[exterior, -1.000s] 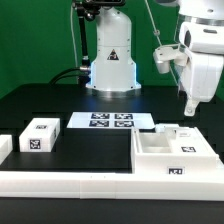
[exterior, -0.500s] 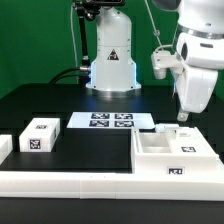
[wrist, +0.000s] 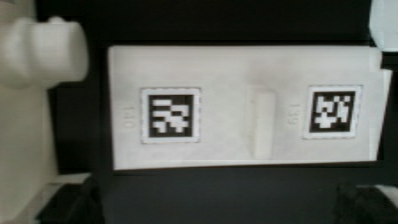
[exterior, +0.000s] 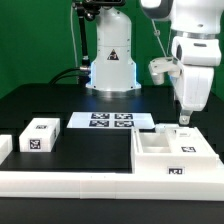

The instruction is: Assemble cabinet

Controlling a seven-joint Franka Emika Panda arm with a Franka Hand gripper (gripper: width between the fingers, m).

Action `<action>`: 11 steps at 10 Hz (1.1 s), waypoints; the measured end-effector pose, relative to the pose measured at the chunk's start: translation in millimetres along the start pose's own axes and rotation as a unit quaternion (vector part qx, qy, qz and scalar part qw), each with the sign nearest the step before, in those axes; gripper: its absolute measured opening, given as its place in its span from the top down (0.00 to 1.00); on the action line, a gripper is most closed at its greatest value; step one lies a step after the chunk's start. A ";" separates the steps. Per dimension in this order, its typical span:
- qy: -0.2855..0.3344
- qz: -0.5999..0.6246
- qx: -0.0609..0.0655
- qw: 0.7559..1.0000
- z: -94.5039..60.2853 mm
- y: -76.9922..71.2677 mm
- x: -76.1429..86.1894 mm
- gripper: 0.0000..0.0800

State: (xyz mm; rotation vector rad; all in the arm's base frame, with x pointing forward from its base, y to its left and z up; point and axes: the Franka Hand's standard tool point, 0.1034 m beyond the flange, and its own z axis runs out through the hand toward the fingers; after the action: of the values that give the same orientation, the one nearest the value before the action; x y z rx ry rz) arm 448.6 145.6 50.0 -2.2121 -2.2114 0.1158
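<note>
The cabinet [exterior: 170, 152], a large white boxy shell with tags, lies on the black table at the exterior view's right, against the front rail. My gripper [exterior: 183, 118] hangs behind its rear edge, fingers pointing down and holding nothing. In the wrist view a separate part behind the cabinet [wrist: 240, 100] shows as a white face with two tags and a ridge between them. My dark fingers [wrist: 365, 200] show dimly at the frame's edges, set wide apart around my gripper [wrist: 214, 205]. A small white tagged block [exterior: 41, 134] sits on the table at the exterior view's left.
The marker board [exterior: 110, 120] lies flat at mid table before the robot base [exterior: 110, 60]. A long low white rail [exterior: 70, 182] runs along the front. Another white part [exterior: 4, 148] shows at the far left edge.
The arm has swung toward the exterior view's left and come down a little, bringing the gripper behind the cabinet's rear edge. The parts on the table have not moved.
</note>
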 end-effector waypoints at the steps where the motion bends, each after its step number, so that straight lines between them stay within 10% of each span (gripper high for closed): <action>1: 0.010 0.006 -0.012 1.000 0.8 0.2 4.3 0.19; 2: 0.021 0.009 -0.029 0.999 -1.2 0.6 7.9 0.19; 11: 0.028 -0.008 -0.002 1.000 30.2 -19.1 -10.8 0.19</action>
State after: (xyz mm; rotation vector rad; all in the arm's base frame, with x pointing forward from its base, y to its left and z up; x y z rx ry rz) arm 427.7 133.5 21.5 -2.1717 -2.2003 0.0483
